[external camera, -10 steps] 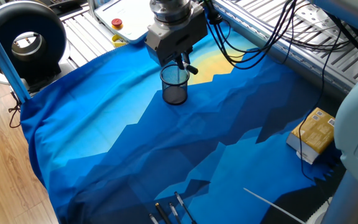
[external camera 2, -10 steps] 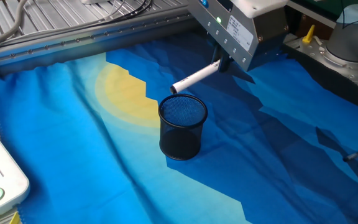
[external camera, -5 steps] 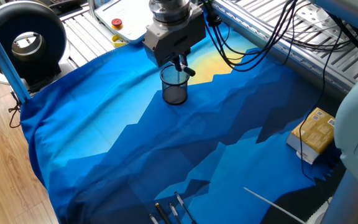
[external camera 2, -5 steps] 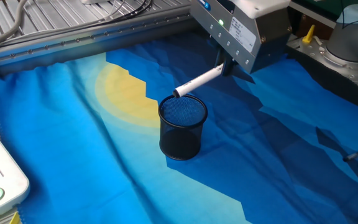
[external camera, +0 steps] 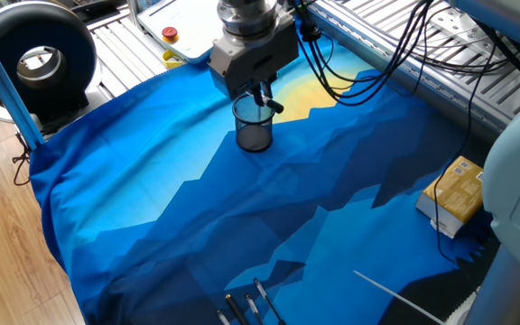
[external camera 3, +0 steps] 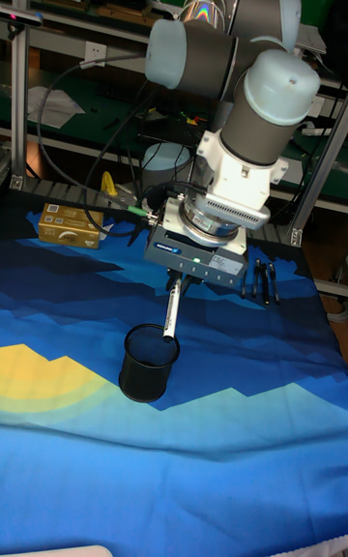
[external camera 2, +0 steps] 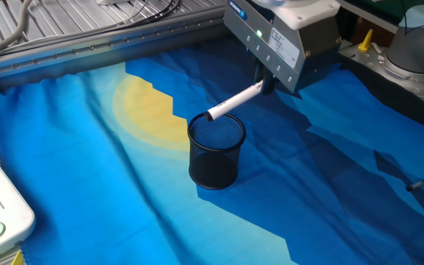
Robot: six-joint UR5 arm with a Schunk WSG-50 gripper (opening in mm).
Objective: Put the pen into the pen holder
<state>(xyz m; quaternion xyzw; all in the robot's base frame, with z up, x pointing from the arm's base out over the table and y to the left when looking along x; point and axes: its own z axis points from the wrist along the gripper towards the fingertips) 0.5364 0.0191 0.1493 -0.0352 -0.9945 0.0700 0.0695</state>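
Note:
The black wire-mesh pen holder (external camera 2: 216, 151) (external camera: 254, 125) (external camera 3: 149, 362) stands upright on the blue cloth. My gripper (external camera 2: 265, 83) (external camera: 262, 93) (external camera 3: 179, 283) hangs just above and behind its rim, shut on one end of the pen. The white pen (external camera 2: 235, 101) (external camera 3: 171, 311) slants down from the fingers. Its free tip sits right over the holder's rim, at the mouth. In the first fixed view only the pen's dark end (external camera: 275, 106) shows beside the gripper.
Several dark pens (external camera: 251, 307) (external camera 3: 264, 281) lie grouped on the cloth, with a long thin white rod (external camera: 397, 295) near them. A yellow box (external camera: 459, 191) (external camera 3: 70, 223) sits at the cloth's edge. Black cables (external camera: 368, 63) hang over the metal rollers.
The gripper has shifted slightly and sunk a little, bringing the pen's black tip from just above and behind the holder to directly over its rim.

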